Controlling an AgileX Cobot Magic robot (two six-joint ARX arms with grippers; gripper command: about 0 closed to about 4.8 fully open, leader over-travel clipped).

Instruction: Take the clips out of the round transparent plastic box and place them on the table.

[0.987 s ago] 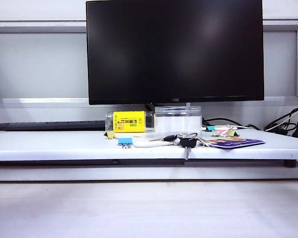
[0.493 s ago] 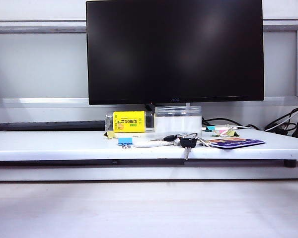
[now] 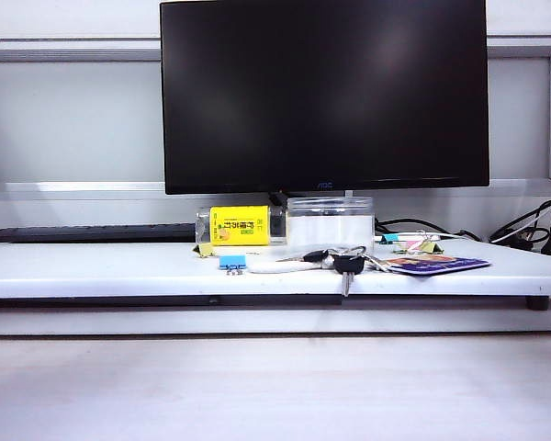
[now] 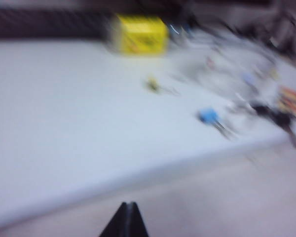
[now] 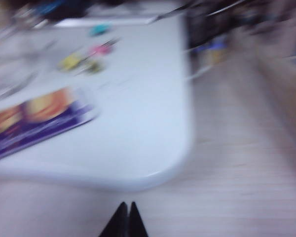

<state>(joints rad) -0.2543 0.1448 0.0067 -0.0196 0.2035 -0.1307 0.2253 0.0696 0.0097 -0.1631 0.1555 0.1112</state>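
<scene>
Big black flat monitor (image 3: pixel 323 92) stood at the back, "AOC" on its lower bezel, so everything else sat in front of its base. Long white tabletop board (image 3: pixel 101 268) carried all items. Round transparent plastic box (image 3: pixel 329 222) stood upright mid-table below the monitor, w/ yellow-labelled packet (image 3: pixel 239 225) just beside it; packet text too small to read. Purple printed card (image 3: pixel 436 265) lay flat toward the right, black-headed keys (image 3: pixel 345 265) overhanging the front edge, blue binder clip (image 3: pixel 231 263) near the front. Small yellowish clips (image 3: pixel 203 249) lay on the table by the packet; box contents cannot be told, though it looked empty, so task prob. near done. Left gripper (image 4: pixel 127 217) & right gripper (image 5: pixel 125 217) both had tips pressed together, holding nothing, off the table's front edge, prob. retracted; wrist views blurred.
</scene>
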